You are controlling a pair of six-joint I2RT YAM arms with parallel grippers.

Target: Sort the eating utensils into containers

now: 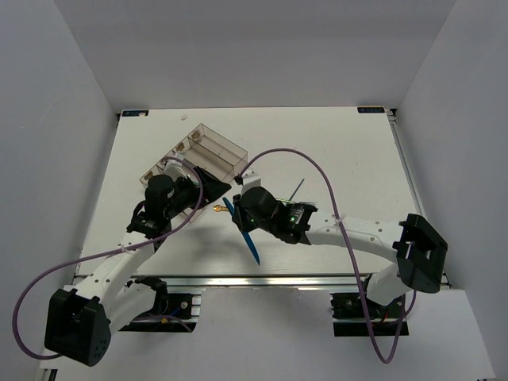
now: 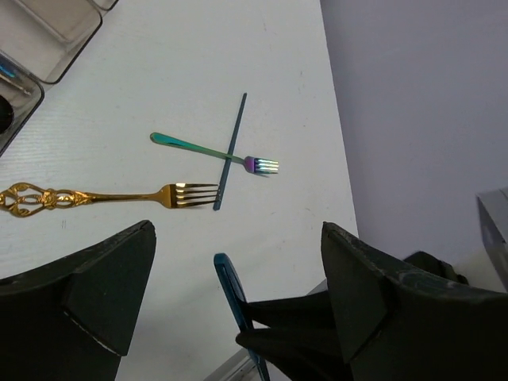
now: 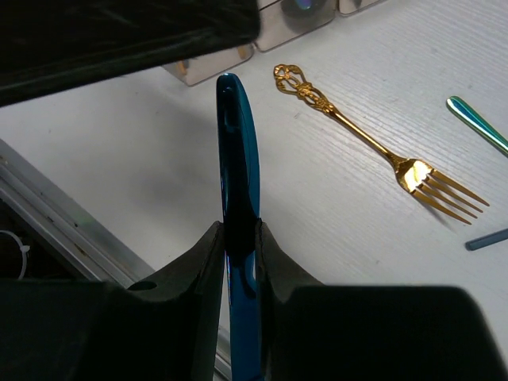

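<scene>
The right gripper (image 3: 238, 238) is pinched narrowly on a blue utensil (image 3: 238, 143), which stands up between its jaws in the right wrist view. From above, that piece runs slantwise just below the middle of the frame, one end toward the table's near edge. The left gripper (image 2: 238, 238) is spread wide and holds nothing, its two dark fingers (image 2: 103, 278) framing the blue utensil and the right gripper's fingertips.

Below it, in the left wrist view, a gold fork (image 2: 111, 194) with an ornate handle lies at centre left. A small iridescent fork (image 2: 214, 151) lies above it, crossed by a dark blue chopstick (image 2: 230, 151). The clear organiser tray (image 1: 208, 141) sits up and to the left of centre in the overhead view, set at an angle, with the left gripper just over its near corner.
</scene>
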